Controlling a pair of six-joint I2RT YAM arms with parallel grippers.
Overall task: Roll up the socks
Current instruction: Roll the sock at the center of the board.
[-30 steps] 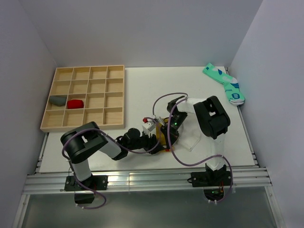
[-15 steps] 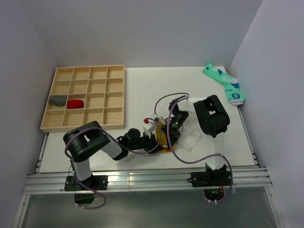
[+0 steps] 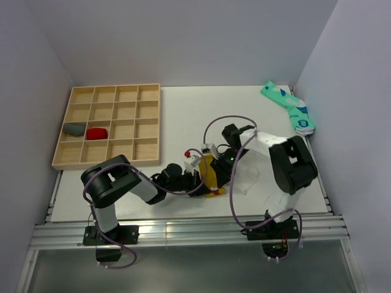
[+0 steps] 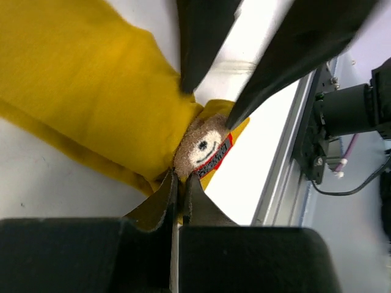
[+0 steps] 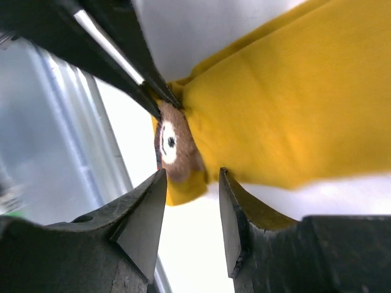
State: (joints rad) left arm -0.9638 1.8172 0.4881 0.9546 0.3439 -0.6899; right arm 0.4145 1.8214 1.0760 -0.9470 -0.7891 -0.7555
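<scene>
Two soft socks lie mid-way along the white bench [image 3: 183,110], near its front edge: a mustard-yellow fabric sock [image 4: 91,91] and, touching its right side, a plain white fabric sock [image 3: 247,180]. The left tool [image 4: 177,183] is pressed together, pinching the yellow sock's edge beside its brown face patch [image 4: 204,146]. The right tool [image 5: 189,207] stands spread, with that same sock end just beyond its gap.

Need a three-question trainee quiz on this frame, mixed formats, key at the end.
1. True or false: the left gripper is shut on the mustard-yellow fabric sock.
2. The teal patterned fabric socks lie at which corner of the white table? A) near left; B) far right; C) far left.
3. Fill in: the right gripper has its jaws ____.
Key: 1 true; 2 B; 3 open.
</scene>
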